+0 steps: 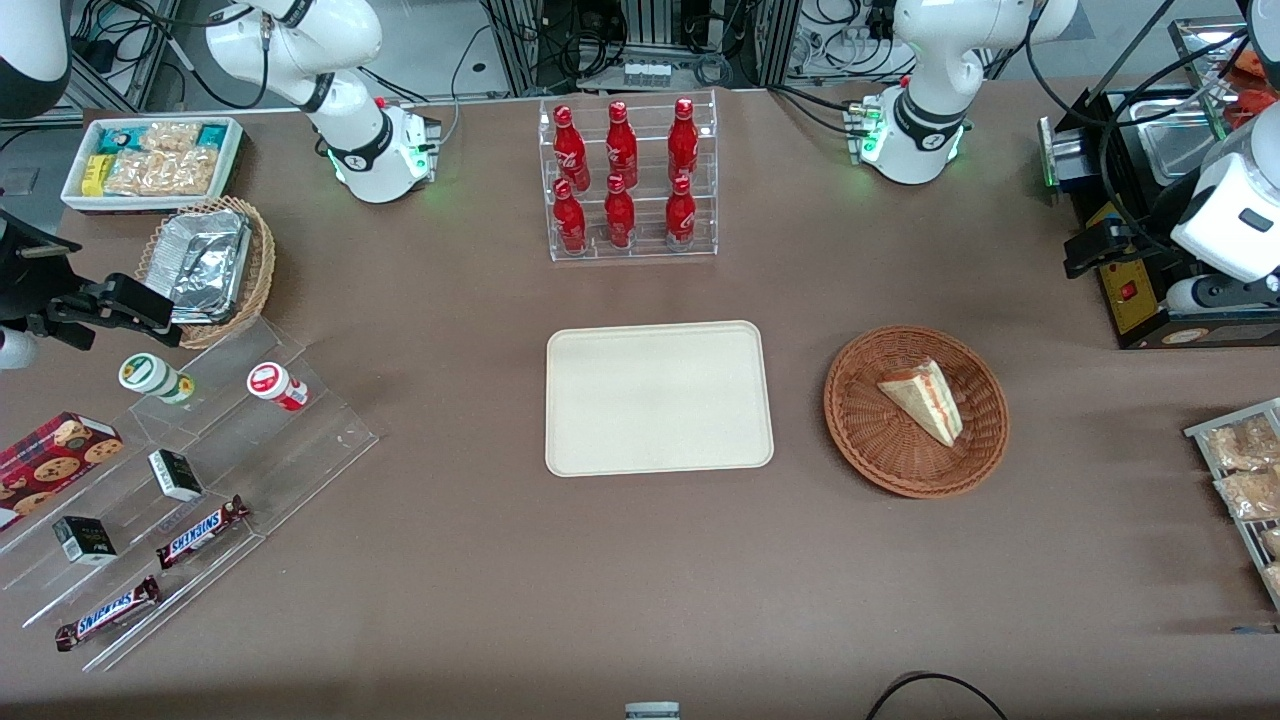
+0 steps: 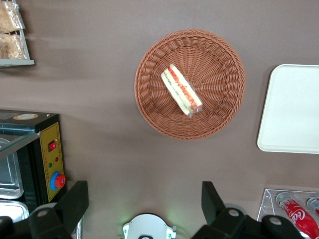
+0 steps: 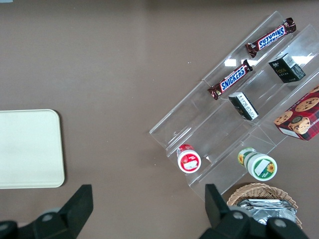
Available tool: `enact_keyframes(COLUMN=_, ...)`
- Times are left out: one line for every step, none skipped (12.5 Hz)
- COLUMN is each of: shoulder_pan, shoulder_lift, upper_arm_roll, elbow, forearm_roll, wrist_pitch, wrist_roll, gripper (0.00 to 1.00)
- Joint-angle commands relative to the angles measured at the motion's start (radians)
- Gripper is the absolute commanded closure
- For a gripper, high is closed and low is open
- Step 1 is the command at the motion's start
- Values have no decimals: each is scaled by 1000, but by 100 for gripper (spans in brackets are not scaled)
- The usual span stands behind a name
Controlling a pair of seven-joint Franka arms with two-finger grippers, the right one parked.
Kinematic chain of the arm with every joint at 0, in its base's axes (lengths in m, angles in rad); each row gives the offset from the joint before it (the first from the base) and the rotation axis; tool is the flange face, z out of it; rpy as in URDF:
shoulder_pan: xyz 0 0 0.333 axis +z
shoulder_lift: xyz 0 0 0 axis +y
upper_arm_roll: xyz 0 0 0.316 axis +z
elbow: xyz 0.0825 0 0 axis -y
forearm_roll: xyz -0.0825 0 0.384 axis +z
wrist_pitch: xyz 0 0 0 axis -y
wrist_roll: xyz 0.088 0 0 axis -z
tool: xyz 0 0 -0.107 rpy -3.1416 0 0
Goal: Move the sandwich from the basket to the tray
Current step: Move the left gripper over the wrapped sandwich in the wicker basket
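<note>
Item: sandwich [image 1: 923,399], one wedge, lying on its side inside the basket [image 1: 862,437], off-centre, filling edge showing red and green in the wrist view [image 2: 181,90]. Container: basket [image 2: 219,55], round, woven, shallow, on the brown table [image 1: 640,560]. Destination: tray [image 1: 600,440], cream, nothing on it, just beside the basket toward the parked arm's end of the table, a strip of table between them; its corner shows in the wrist view [image 2: 294,107]. Beside the basket toward my own end: a black machine [image 1: 1135,300] with a red button. Tool: my gripper [image 2: 144,201], held high above the table and well apart from the basket, fingers [image 2: 75,201] spread wide, holding nothing. Risks, as I judge them: soft bread crushes or layers slide apart if I squeeze too hard; the basket's sloping wall may catch a fingertip on descent and shift the basket; a grip on the thin point could let the wedge tip out before reaching the tray.
</note>
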Motion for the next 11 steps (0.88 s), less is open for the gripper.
enact_keyframes(shoulder_pan=-7, shoulder_lift=3, upper_arm_roll=4, elbow=-1, forearm_roll=19, wrist_pitch=8, wrist_roll=5, gripper=0)
enact_keyframes(shoulder_pan=-7, shoulder_lift=6, upper_arm_roll=3, elbow=-4, forearm_roll=17, wrist_pitch=8, wrist_roll=5, gripper=0)
enact_keyframes(shoulder_pan=-9, shoulder_lift=9, upper_arm_roll=3, elbow=-21, forearm_roll=17, wrist_pitch=25, wrist_roll=5, gripper=0)
enact_keyframes(shoulder_pan=-9, shoulder_lift=10, upper_arm_roll=3, elbow=-53, forearm_roll=17, wrist_pitch=57, wrist_roll=7, gripper=0)
enact_keyframes(shoulder_pan=-9, shoulder_lift=14, upper_arm_roll=3, elbow=-88, forearm_roll=19, wrist_pitch=83, wrist_roll=7, gripper=0)
enact_keyframes(shoulder_pan=-13, shoulder_lift=14, upper_arm_roll=3, elbow=-131, forearm_roll=17, wrist_pitch=120, wrist_roll=7, gripper=0)
enact_keyframes(shoulder_pan=-24, shoulder_lift=12, upper_arm_roll=3, elbow=-172, forearm_roll=17, wrist_pitch=158, wrist_roll=5, gripper=0)
enact_keyframes(shoulder_pan=-29, shoulder_lift=14, upper_arm_roll=3, elbow=-211, forearm_roll=17, wrist_pitch=198, wrist_roll=5, gripper=0)
enact_keyframes(shoulder_pan=-41, shoulder_lift=15, upper_arm_roll=3, elbow=-248, forearm_roll=17, wrist_pitch=236, wrist_roll=4, gripper=0)
enact_keyframes(shoulder_pan=-53, shoulder_lift=14, upper_arm_roll=3, elbow=-304, forearm_roll=17, wrist_pitch=302, wrist_roll=1, gripper=0)
enact_keyframes(shoulder_pan=-56, shoulder_lift=11, upper_arm_roll=3, elbow=-356, forearm_roll=17, wrist_pitch=363, wrist_roll=1, gripper=0)
